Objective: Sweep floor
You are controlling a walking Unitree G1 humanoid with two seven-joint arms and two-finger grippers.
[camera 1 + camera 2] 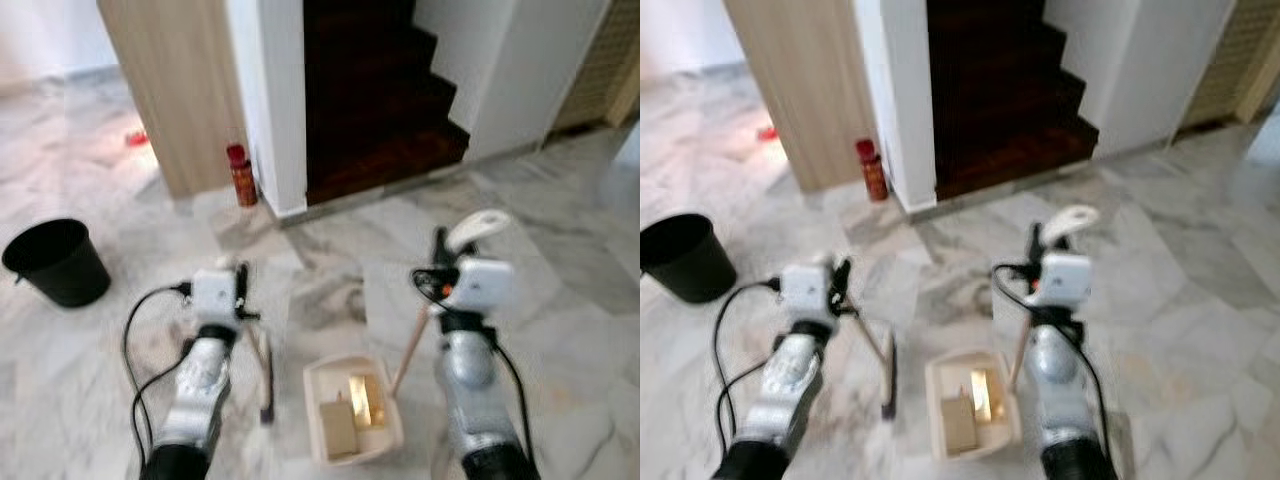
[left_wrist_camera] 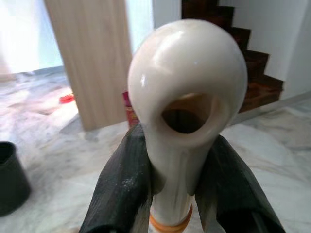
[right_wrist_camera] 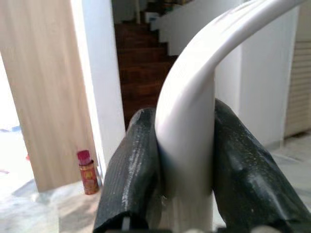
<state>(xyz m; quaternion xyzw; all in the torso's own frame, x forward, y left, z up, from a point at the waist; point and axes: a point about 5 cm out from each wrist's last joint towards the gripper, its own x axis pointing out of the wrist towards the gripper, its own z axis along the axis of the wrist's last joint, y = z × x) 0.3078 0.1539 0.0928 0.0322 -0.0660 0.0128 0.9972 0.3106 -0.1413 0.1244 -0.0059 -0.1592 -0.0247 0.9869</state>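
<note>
Head view: on the marble floor (image 1: pixel 560 300), the left gripper (image 1: pixel 238 283) clamps the thin wooden handle of a small dark-bristled broom (image 1: pixel 265 385). The right gripper (image 1: pixel 445 262) clamps the long handle of a cream plastic dustpan (image 1: pixel 352 408), which sits below and between both grippers holding yellowish scraps.

Left wrist view: black fingers (image 2: pixel 121 189) squeeze the handle's cream looped tip.

Right wrist view: fingers (image 3: pixel 129 174) pinch the curved white grip. Tilting it could likely spill the scraps.

Left gripper (image 1: pixel 837 278) holds brush (image 1: pixel 887 385), right gripper (image 1: pixel 1038 243) dustpan (image 1: pixel 968 405) handle; bucket (image 1: pixel 682 256) far left, can (image 1: pixel 871 170) by wall.
</note>
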